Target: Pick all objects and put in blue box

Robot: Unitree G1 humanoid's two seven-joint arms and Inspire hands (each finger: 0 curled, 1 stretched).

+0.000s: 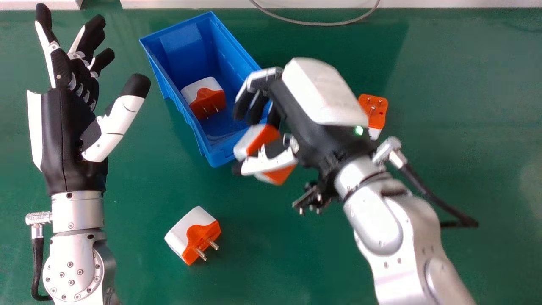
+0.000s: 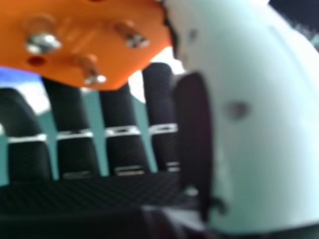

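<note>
A smooth green tabletop [image 1: 465, 106] spreads across the head view, its far side bordered by a short white strip [image 1: 38, 4] at the left and a longer white strip [image 1: 444, 3] reaching to the right edge, with a dark gap between the two. A thin grey cable [image 1: 313, 24] dips in a shallow curve from the longer strip onto the green. Light lies unevenly over the surface: a darker patch [image 1: 360, 51] toward the far middle ends at a slanting edge, and a soft pale sheen [image 1: 534, 178] shows at the right.
</note>
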